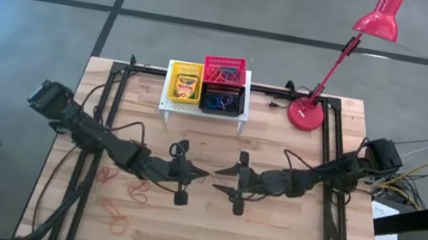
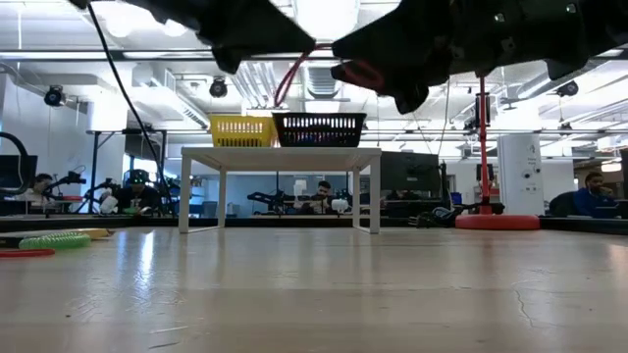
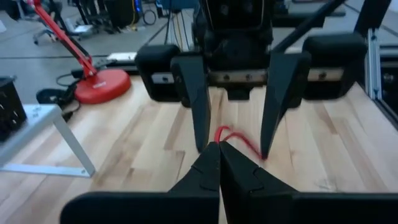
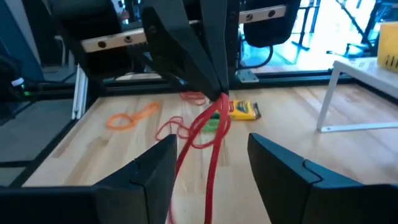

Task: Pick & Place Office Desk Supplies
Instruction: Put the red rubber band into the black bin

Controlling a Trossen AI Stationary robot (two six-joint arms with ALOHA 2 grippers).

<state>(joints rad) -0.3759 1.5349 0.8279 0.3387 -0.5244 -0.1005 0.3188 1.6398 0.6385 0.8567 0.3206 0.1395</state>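
Observation:
My left gripper (image 1: 207,173) hangs shut above the table's middle, with a thin red elastic loop (image 4: 208,134) at its fingertips. My right gripper (image 1: 219,180) faces it tip to tip, open, one finger on either side of the hanging loop. More loops, red (image 1: 107,174) and orange (image 1: 118,224), lie flat on the table's near left. A yellow-and-green crayon box (image 4: 244,110) also lies flat on the wood. At the back, a yellow basket (image 1: 184,83) with a crayon box, a red basket (image 1: 224,69) and a black basket (image 1: 221,100) sit on a white stand. My left gripper pinches the red loop's upper end (image 4: 219,99) between the very tips of its two shut fingers. The fingers slant down from the table's left. The loop hangs slack below them, clear of the table. Whether my right gripper's fingers (image 4: 163,163) touch the loop, I cannot tell.
A red desk lamp stands on its round base (image 1: 306,115) at the back right. The white stand (image 1: 202,111) occupies the back middle. Bare wood lies between the stand and the grippers and along the near right.

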